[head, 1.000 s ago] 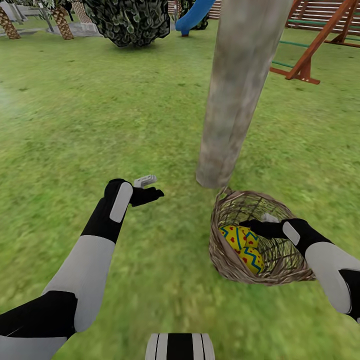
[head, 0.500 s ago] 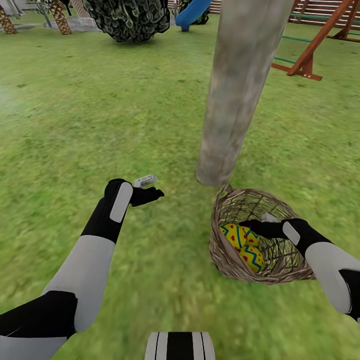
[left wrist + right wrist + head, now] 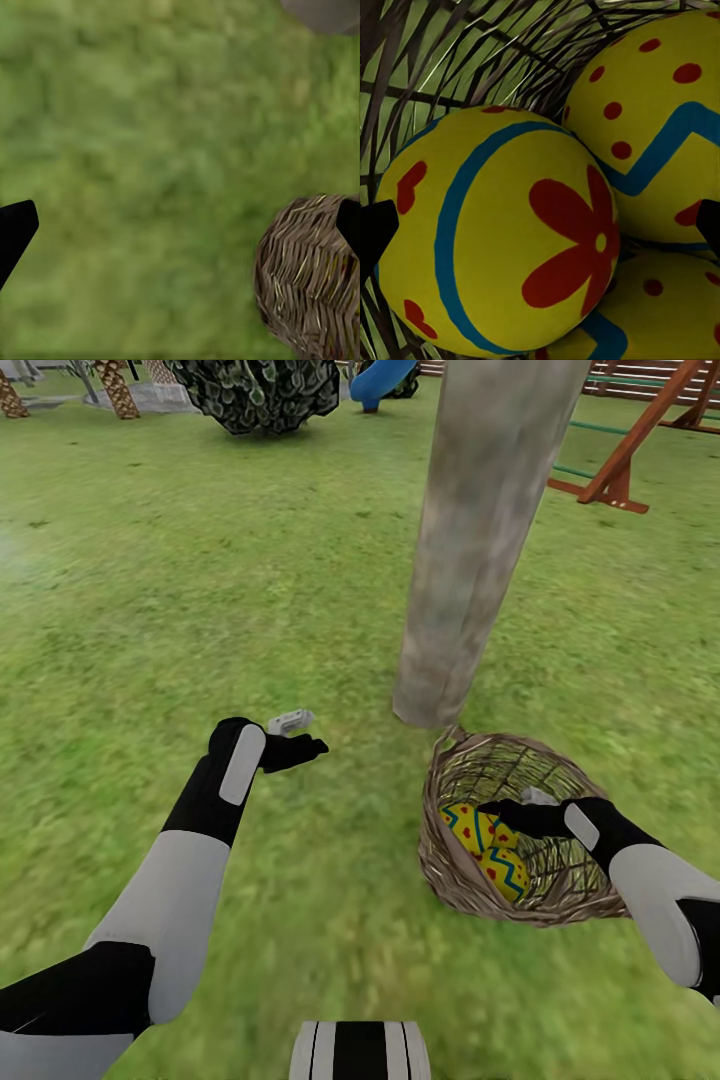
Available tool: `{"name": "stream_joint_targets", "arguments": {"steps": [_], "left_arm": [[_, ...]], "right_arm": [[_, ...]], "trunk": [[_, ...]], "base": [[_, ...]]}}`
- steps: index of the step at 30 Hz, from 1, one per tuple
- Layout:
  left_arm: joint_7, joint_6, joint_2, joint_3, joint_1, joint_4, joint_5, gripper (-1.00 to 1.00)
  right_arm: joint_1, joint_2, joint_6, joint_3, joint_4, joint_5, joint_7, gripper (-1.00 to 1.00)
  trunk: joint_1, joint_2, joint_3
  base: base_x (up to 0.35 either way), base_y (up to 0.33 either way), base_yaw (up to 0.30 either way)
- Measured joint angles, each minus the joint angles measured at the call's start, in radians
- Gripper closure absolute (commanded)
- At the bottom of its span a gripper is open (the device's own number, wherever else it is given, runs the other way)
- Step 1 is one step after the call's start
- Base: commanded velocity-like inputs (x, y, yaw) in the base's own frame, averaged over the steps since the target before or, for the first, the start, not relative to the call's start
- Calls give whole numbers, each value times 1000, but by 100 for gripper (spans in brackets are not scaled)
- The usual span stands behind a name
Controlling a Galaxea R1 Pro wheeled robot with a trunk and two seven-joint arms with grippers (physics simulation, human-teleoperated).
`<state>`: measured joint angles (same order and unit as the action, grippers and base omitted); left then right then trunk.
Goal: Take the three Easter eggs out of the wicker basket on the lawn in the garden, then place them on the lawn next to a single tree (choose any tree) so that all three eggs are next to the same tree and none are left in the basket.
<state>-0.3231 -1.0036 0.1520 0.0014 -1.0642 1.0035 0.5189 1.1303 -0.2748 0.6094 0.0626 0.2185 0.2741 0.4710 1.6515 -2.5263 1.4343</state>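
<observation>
Easter eggs (image 3: pixel 487 847), glossy yellow with blue zigzags and red flowers, lay crowded in the wicker basket (image 3: pixel 450 880) on the lawn (image 3: pixel 200 580). Open-weave twigs walled them in. Right tool (image 3: pixel 510 814) hung inside the rim, fingers apart. Mottled tree (image 3: pixel 470 560) rose just beyond. Left tool (image 3: pixel 296 734) hovered apart over grass.
</observation>
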Motion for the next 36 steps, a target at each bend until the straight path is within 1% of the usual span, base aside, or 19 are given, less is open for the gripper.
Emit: {"name": "stream_joint_targets", "arguments": {"steps": [7, 13, 16, 19, 21, 24, 28, 36], "left_arm": [[0, 0, 1, 0, 0, 0, 1, -100], [0, 0, 0, 0, 0, 0, 2, -100], [0, 0, 1, 0, 0, 0, 3, -100], [0, 0, 1, 0, 0, 0, 2, -100], [-3, -2, 10, 0, 3, 7, 2, -100], [-3, -2, 11, 0, 3, 7, 1, -100], [-4, -2, 13, 0, 4, 7, 2, -100], [-6, 0, 13, 0, 4, 7, 3, -100]], "right_arm": [[0, 1, 0, 0, 0, 0, 0, -100], [0, 2, 0, -1, -2, -3, 51, -100], [0, 0, 0, -1, 0, -3, 59, -100], [0, 0, 0, -1, 0, -4, 60, -100], [-5, 7, 5, -1, -2, -8, 61, -100], [-5, 7, 4, -1, -2, -9, 60, -100], [-13, -11, 6, -1, 0, -2, 61, -100], [-15, -18, 7, 0, 4, 2, 65, -100]], "trunk": [[0, 0, 0], [0, 0, 0], [0, 0, 0], [1, -1, 12], [1, -1, 11], [1, -1, 11], [1, -1, 11], [1, -1, 11]], "base": [[0, 0, 0], [0, 0, 0], [0, 0, 0], [0, 0, 0], [0, 0, 0], [0, 0, 0], [0, 0, 0], [0, 0, 0]]}}
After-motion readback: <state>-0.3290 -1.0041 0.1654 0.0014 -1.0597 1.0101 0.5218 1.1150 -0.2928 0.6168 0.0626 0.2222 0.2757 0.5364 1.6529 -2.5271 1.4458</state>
